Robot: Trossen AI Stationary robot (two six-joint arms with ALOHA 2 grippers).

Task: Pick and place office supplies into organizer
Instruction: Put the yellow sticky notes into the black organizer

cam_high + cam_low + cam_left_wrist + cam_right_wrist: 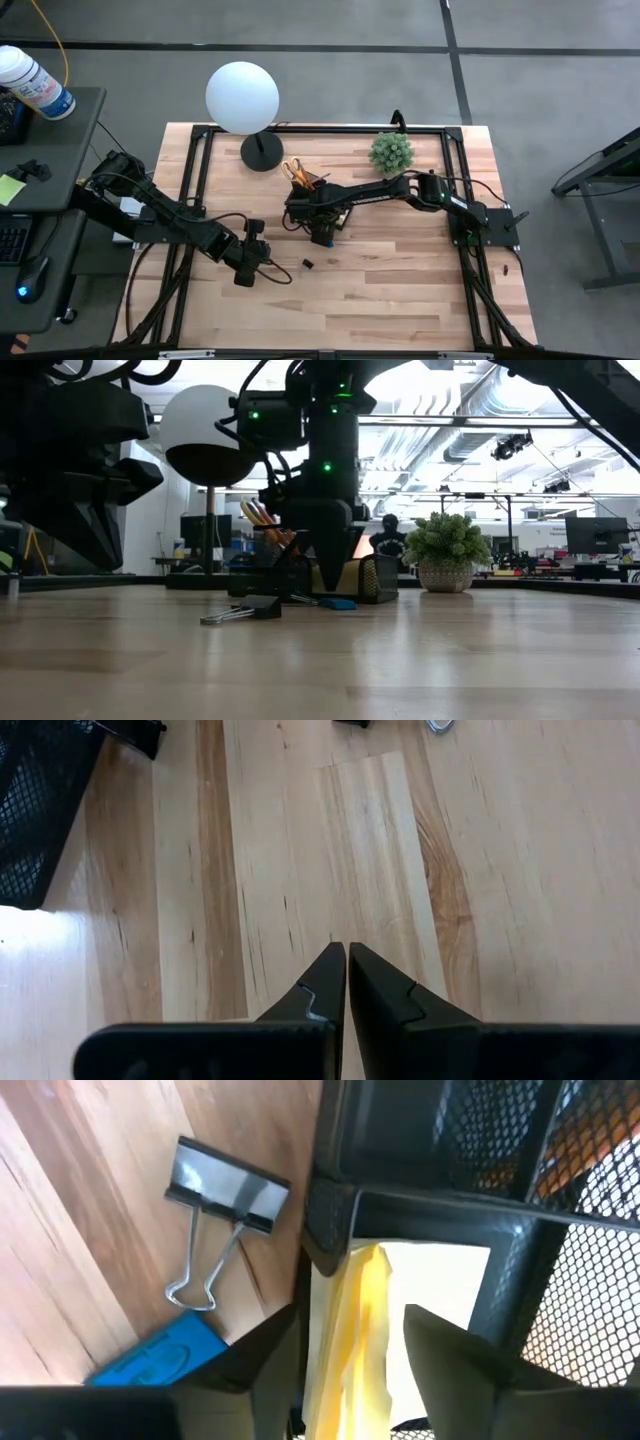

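Observation:
The black mesh organizer (300,200) stands mid-table, with yellow-handled scissors and orange pencils (297,172) upright in its taller section. My right gripper (345,1355) points down into a low compartment. It is open, one finger on each side of the yellow sticky-note pad (350,1310), which stands on edge inside. A black binder clip (228,1185) and a blue eraser (160,1355) lie on the wood beside the organizer. My left gripper (347,955) hangs shut over bare wood near the table's left, holding nothing. My right gripper comes at the pad from above, its fingers on either side of the pad's upper edge (365,1265). A gap shows between one finger (450,1355) and the pad. Whether the other finger (275,1365) touches the pad I cannot tell.
A white globe lamp (242,96) on a black base stands at the far left and a green potted plant (391,151) at the far right. Black frame rails (200,170) run along the table's sides. Bare wood lies toward the near edge.

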